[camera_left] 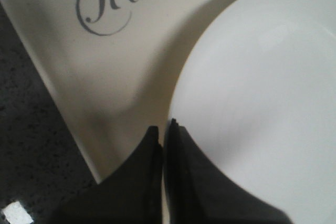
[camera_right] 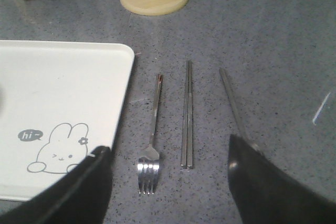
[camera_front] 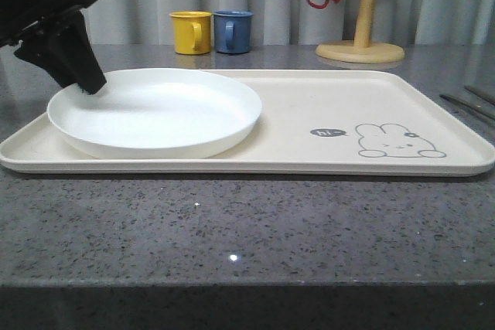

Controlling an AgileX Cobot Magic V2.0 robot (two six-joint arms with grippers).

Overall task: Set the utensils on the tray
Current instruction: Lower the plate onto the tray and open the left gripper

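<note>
Grey stone table carries the tray; left pincer closed at the plate rim, right pincer open above fork and chopsticks.

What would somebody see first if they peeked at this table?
Probably the big cream tray with its little grey rabbit, and the round white plate sitting on its left half. The left gripper pokes down at the plate's left rim with its fingers together. Beside the tray's right edge, a shiny fork and chopsticks lie on the grey table, between the open right gripper's fingers.

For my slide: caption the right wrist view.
Open right gripper above fork, chopsticks and spoon beside tray.
</note>
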